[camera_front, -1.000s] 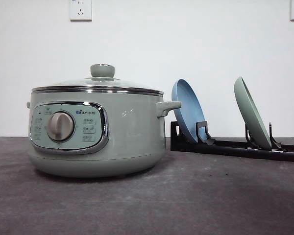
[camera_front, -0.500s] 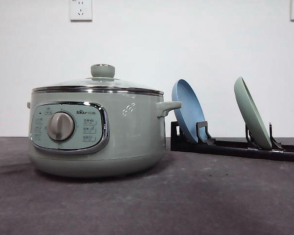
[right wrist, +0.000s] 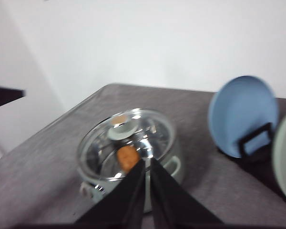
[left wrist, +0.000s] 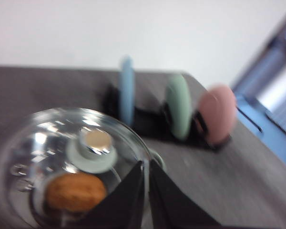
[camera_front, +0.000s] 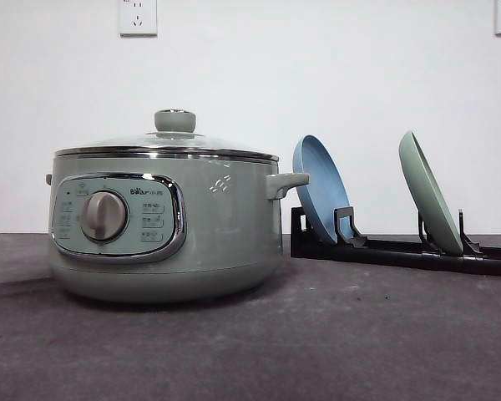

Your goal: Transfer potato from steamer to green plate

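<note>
Potato [left wrist: 75,192] lies inside lidded steamer [camera_front: 163,221]. Green plate [camera_front: 429,193] stands racked. Left tool [left wrist: 147,164] and right tool [right wrist: 147,164]: jaws together, empty.

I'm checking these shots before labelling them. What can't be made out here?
- Potato: hidden by the steamer wall in the front view; blurred under the lid in the left wrist view.
- Green plate: cut by the right wrist view's edge.
- Panel labels: too small.

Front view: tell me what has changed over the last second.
Nothing has visibly moved. Only a small patch of reflected light on the steamer has crept up its side. The lid is still on, and the blue plate and green plate still stand in the rack.
</note>
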`<control>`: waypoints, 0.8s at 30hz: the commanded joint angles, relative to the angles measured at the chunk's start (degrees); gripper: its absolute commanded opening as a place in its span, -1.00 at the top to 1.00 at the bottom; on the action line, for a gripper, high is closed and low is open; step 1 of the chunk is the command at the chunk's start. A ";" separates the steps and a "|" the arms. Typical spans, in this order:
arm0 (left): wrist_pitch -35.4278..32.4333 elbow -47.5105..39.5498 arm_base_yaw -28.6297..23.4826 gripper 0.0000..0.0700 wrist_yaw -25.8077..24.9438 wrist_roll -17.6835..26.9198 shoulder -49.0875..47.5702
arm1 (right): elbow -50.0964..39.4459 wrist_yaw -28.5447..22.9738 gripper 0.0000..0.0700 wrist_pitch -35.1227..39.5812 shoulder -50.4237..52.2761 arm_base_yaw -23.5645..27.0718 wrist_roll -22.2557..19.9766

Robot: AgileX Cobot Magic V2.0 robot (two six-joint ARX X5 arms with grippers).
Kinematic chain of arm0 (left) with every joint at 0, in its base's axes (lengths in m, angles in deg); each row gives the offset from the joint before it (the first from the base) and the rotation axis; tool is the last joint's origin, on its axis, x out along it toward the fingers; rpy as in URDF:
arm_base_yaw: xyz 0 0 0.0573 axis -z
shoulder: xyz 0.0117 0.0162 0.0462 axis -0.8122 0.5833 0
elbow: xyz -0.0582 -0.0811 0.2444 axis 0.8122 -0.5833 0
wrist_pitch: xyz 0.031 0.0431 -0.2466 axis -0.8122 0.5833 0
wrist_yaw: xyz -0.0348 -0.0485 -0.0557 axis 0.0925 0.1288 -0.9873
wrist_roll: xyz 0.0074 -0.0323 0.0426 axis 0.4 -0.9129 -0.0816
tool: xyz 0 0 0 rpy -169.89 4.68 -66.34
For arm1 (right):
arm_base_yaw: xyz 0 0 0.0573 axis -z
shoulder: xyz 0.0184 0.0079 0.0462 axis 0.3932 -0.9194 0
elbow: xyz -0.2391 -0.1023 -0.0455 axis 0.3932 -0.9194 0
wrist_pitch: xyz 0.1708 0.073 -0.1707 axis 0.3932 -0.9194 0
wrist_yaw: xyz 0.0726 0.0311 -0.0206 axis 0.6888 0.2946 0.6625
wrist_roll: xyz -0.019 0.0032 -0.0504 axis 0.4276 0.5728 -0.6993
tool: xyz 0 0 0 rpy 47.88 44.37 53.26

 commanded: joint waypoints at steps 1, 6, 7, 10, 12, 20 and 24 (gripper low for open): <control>1.36 2.74 1.39 0.97 -1.71 4.33 1.48 | 1.33 0.37 0.99 -0.32 -1.92 -1.93 -2.65; 2.92 3.24 6.02 0.97 -2.64 8.31 2.19 | 1.92 1.45 0.99 -0.89 -5.28 -6.10 -3.54; 2.98 3.24 6.57 0.96 -2.64 9.18 2.19 | 1.92 1.37 0.99 -1.16 -5.75 -6.45 -3.54; 2.90 3.24 7.48 0.96 -2.64 9.93 2.19 | 1.92 1.37 0.99 -2.36 -6.77 -7.05 -3.34; 2.92 3.24 7.69 0.95 -2.64 9.91 2.19 | 1.92 1.31 0.99 -2.77 -6.99 -7.30 -3.24; 2.92 3.24 7.75 0.63 -2.62 9.98 2.19 | 1.92 -1.17 0.81 -2.65 -7.24 -7.30 -3.26; 2.92 3.24 7.75 -0.26 -2.62 9.98 2.19 | 1.92 -3.89 -0.38 -2.67 -7.24 -7.30 -3.10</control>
